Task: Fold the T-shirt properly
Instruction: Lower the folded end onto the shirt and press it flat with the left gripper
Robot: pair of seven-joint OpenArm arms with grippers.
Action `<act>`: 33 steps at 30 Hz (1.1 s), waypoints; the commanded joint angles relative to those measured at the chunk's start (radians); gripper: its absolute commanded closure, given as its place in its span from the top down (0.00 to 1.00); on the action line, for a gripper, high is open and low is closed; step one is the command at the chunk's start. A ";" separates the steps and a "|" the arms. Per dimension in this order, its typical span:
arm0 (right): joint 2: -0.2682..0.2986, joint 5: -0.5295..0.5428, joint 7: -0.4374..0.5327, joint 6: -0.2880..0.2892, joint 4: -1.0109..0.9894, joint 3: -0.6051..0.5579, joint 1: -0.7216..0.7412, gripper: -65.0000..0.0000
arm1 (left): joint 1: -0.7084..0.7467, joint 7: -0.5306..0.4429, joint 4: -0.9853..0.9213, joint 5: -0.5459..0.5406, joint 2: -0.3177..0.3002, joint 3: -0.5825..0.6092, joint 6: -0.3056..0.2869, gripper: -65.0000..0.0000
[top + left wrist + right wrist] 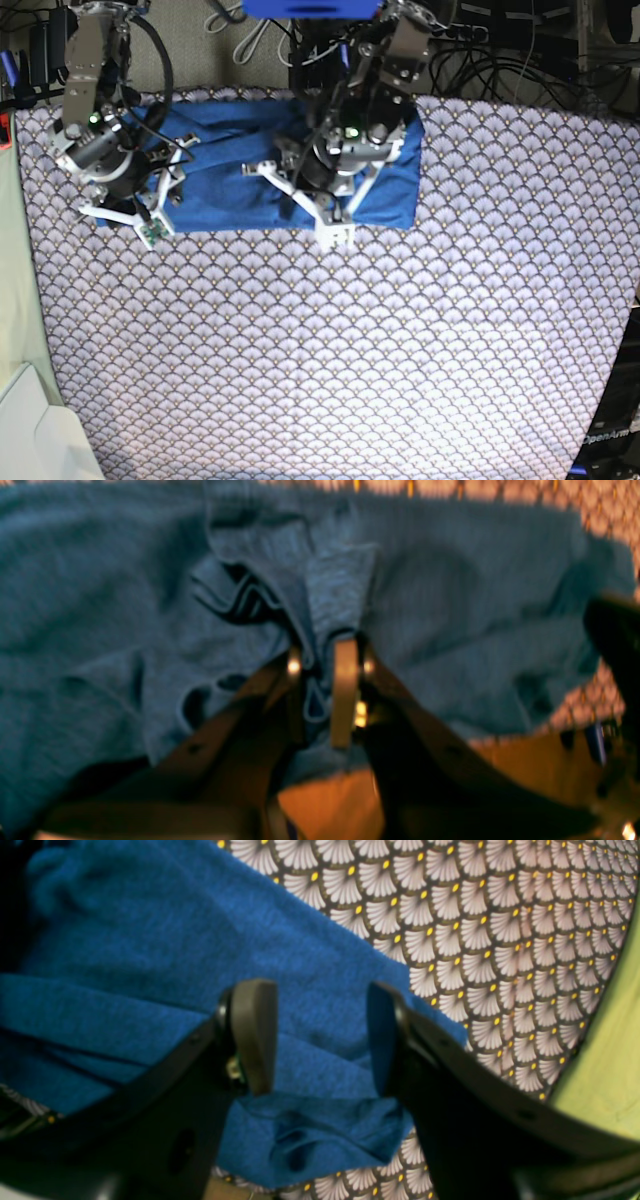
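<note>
A plain medium-blue T-shirt (235, 180) of soft knit fabric lies bunched in a wide, flattened band across the far part of the surface, on a scallop-patterned grey-white cloth (340, 350) dotted with yellow. No print shows on it.

At the left of the base view, the right pincer (320, 1037) hangs over the shirt's left end. Its two dark fingers stand wide apart with nothing between them. Below them the fabric is rumpled into soft folds, and one narrow end, seemingly a sleeve, trails onto the patterned cloth. The blue here is deep and slightly fuzzy.

Toward the middle of the base view, the left pincer (325, 652) is raised over the shirt's right half, its fingers drawn nearly together and pinching a raised ridge of the fabric. Around the pinch the cloth gathers into pleats, with a paler seam edge curling just to the left. This wrist view is blurred and dim. The shirt's right edge lies flat and square against the patterned cloth.
</note>
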 commanded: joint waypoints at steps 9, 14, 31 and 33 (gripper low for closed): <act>0.006 0.006 0.016 0.010 0.015 0.002 0.008 0.47 | -0.033 -0.004 -0.032 -0.016 0.012 0.066 0.008 0.02; 0.008 0.006 0.016 0.010 0.015 0.002 0.008 0.47 | -0.033 0.037 -0.032 -0.017 0.012 0.066 0.008 0.23; 0.008 0.006 0.016 0.010 0.015 0.002 0.008 0.47 | -0.069 0.031 0.116 -0.372 -0.083 0.055 0.005 0.51; 0.008 0.006 0.016 0.010 0.015 0.002 0.008 0.47 | -0.069 0.009 0.151 -0.405 -0.120 0.054 0.005 0.51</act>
